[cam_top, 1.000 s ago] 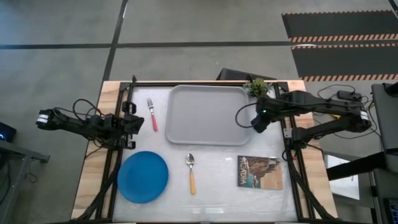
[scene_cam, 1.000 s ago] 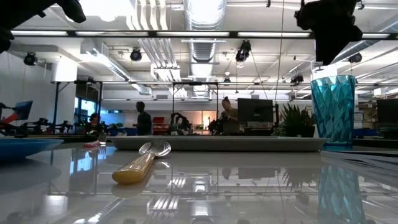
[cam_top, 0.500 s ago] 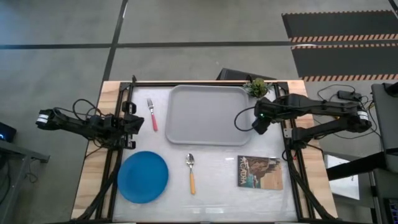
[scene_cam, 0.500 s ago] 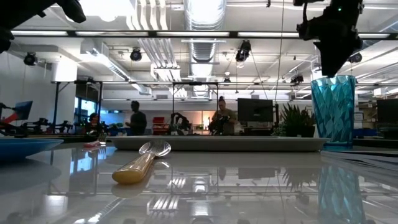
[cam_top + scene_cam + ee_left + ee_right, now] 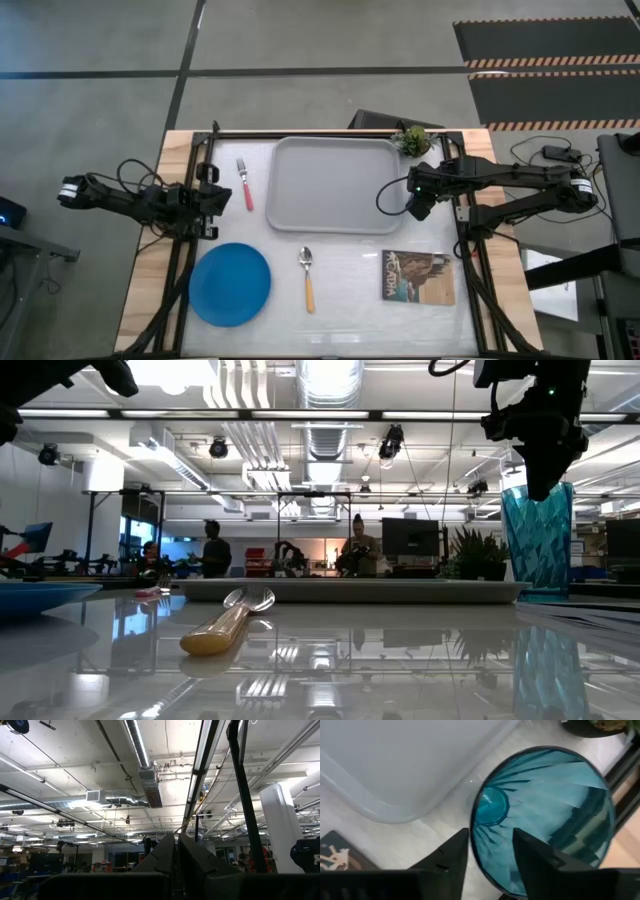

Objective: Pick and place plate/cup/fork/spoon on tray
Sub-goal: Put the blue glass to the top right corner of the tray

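Observation:
The teal ribbed cup (image 5: 537, 540) stands upright on the table just off the grey tray's (image 5: 283, 200) right edge. My right gripper (image 5: 541, 488) is open and points down at the cup's rim. In the right wrist view (image 5: 490, 852) one finger is over the cup's (image 5: 545, 815) inside and the other is outside its wall; I see no touch. The blue plate (image 5: 230, 284), the pink-handled fork (image 5: 243, 184) and the orange-handled spoon (image 5: 308, 279) lie flat on the table. My left gripper (image 5: 214, 196) is shut and waits at the table's left edge.
A brown picture book (image 5: 417, 276) lies near the table's right front. A small green potted plant (image 5: 412, 139) stands at the far right corner, just behind the cup. People stand in the room beyond the table.
My right gripper has gone down toward the cup and a little toward the table's near edge. Its fingertips have come from above the cup to the level of its rim. The cup has stayed where it was.

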Tool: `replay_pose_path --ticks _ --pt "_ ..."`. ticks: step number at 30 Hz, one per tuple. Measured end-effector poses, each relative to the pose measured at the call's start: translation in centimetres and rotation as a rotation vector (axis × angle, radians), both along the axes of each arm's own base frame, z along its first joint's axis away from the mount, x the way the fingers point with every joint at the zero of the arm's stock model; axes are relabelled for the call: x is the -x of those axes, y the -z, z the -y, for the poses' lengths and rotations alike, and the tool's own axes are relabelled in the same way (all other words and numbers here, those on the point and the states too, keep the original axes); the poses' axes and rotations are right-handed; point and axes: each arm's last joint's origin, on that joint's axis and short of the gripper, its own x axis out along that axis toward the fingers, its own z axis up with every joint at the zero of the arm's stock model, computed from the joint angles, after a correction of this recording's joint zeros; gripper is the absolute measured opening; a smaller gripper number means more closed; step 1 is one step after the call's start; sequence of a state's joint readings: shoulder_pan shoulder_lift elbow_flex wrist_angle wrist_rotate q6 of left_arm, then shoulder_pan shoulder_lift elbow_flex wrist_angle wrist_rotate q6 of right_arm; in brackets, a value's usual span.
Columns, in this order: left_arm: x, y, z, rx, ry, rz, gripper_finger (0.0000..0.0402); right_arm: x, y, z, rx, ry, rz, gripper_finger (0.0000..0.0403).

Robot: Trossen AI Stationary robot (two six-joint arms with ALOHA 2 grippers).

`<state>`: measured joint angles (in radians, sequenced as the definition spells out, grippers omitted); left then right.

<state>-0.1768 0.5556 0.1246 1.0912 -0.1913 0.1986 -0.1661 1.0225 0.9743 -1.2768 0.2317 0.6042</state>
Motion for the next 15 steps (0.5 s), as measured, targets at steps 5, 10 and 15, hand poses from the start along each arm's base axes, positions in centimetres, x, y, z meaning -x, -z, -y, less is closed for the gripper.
replay_pose_path --ticks 5,10,15 --pt "0.00 0.00 0.00 0.000 0.000 0.000 0.0004 -0.12 -0.07 -0.04 -0.019 -0.007 0.014 0.0056" --pt "0.00 0.00 0.00 0.000 0.000 0.000 0.0004 -0.14 -0.07 -0.12 -0.043 -0.029 0.016 0.0012" --pt "0.00 0.00 0.00 0.000 0.000 0.000 0.0004 0.02 -0.52 -0.17 -0.053 -0.038 0.016 0.0009"
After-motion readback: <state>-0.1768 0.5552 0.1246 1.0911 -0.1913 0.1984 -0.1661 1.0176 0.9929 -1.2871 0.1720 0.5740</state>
